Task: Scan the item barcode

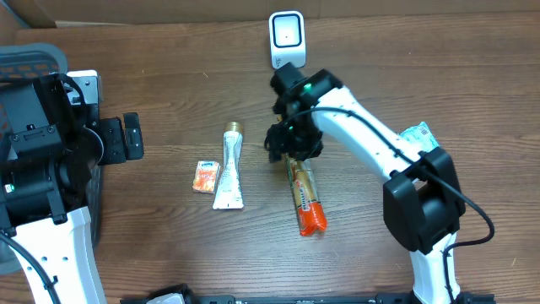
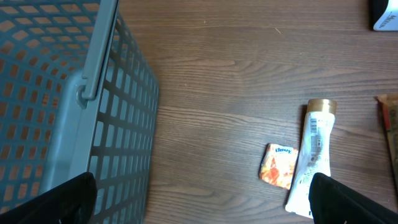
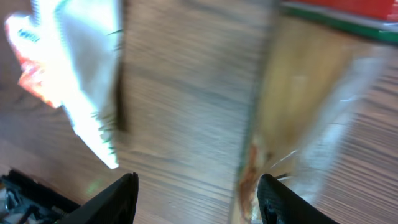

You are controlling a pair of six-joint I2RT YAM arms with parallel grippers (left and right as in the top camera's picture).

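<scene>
Wood tabletop (image 1: 169,76) w/ scanner (image 1: 286,38) at far edge: packet (image 1: 306,198) lies just under R gripper (image 3: 198,198), long axis running twd near edge, jaws part-open over its clear end, nothing clamped; L gripper (image 1: 131,138) wide open, empty, well apart, so of 2 arms R is nearer.

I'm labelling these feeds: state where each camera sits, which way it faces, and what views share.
Overhead: above the table, facing straight down; shows left arm, right arm, scanner, tube, snack pack.
Left wrist: on the left arm, facing down past the open left gripper at a basket.
Right wrist: low over the table, blurred; open right gripper between tube and snack pack.
Shared: the tube appears in all three.
</scene>
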